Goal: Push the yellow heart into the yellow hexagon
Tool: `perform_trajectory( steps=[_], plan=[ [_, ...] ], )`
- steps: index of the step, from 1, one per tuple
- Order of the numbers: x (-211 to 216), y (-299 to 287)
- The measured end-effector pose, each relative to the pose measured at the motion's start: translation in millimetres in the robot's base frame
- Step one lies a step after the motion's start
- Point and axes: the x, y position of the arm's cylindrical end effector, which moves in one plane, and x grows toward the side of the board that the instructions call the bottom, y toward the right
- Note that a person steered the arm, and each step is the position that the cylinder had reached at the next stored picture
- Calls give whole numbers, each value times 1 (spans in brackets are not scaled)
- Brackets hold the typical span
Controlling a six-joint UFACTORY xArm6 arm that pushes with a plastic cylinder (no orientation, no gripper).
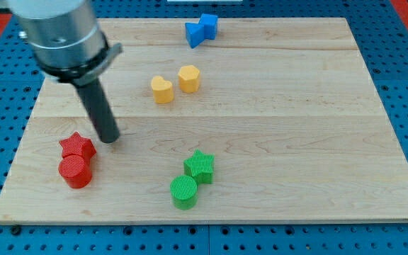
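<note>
The yellow heart (162, 90) lies on the wooden board (296, 120) just left of the yellow hexagon (188, 78), with a thin gap between them. My tip (109, 138) rests on the board well to the lower left of the heart, just right of the red star (76, 146).
A red cylinder (75, 171) touches the red star from below. A green star (200, 166) and a green cylinder (184, 192) sit together near the view's bottom centre. A blue block (202, 30) lies at the board's top edge.
</note>
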Motion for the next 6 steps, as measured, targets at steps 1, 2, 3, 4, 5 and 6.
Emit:
perform_trajectory(
  steps=[1, 2, 3, 4, 5, 6],
  plan=[
    [-31, 1],
    [-69, -2],
    [-91, 17],
    [-91, 77],
    [-84, 85],
    [-60, 80]
  ],
)
